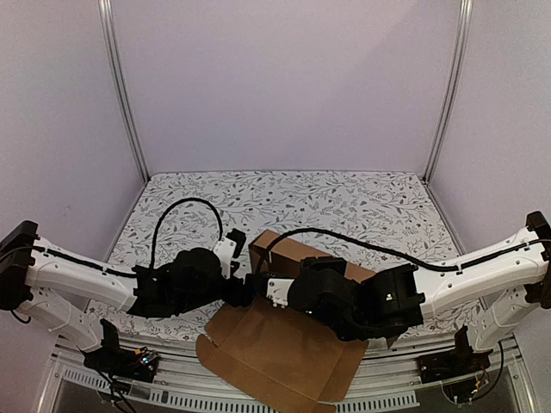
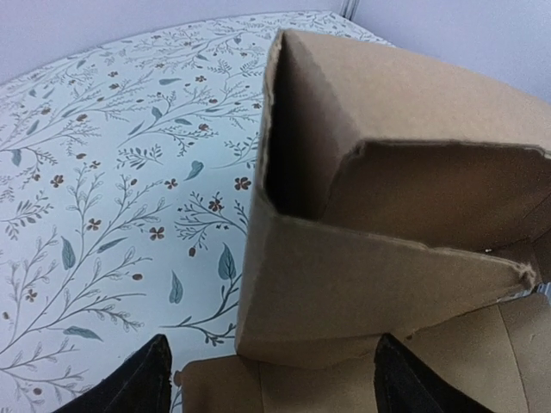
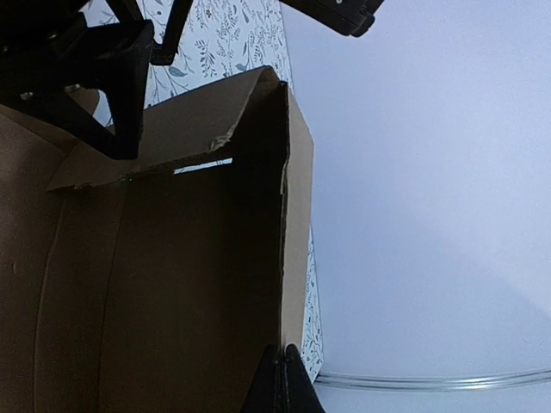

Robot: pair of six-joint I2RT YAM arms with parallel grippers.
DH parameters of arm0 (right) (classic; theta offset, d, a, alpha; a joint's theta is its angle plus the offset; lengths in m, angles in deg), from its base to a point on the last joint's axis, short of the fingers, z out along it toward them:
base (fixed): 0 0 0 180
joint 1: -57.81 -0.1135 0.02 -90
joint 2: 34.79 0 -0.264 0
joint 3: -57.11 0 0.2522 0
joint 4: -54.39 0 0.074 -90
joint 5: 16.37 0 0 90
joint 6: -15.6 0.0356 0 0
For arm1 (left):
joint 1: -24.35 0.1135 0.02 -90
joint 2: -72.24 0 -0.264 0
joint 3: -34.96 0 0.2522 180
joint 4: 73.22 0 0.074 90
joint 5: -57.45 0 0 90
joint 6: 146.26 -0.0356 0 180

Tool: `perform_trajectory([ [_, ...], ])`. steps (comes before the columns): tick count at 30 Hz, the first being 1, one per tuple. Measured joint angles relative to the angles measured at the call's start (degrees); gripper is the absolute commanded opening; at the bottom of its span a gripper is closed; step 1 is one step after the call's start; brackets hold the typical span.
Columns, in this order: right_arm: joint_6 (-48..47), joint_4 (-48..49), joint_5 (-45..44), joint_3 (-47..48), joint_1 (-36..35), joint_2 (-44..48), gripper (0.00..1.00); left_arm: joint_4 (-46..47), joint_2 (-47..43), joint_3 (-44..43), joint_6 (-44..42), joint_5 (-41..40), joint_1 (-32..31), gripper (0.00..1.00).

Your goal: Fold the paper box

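While two hands [image 2: 274,379] [image 3: 281,383] hover close, one paper box [image 1: 275,353] stands part-folded.

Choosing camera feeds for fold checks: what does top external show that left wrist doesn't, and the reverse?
Only top external: the left arm and right arm meeting over the paper box, and the box's flat flap reaching past the near table edge. Only left wrist: a raised box corner up close, with a flap folded in behind the front wall, and the left gripper open, one finger either side of that corner. Both: the brown cardboard and the floral table cover.
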Motion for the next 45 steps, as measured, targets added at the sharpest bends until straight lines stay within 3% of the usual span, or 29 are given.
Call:
perform_trajectory([
  [28, 1.1, 1.6, 2.3, 0.0, 0.5, 0.0, 0.00, -7.9, -1.5, -0.8, -0.4, 6.5, 4.2, 0.67],
  [45, 1.0, 2.3, 2.8, 0.0, 0.9, 0.0, 0.00, -8.0, -3.9, -0.7, -0.8, 10.0, 6.4, 0.69],
])
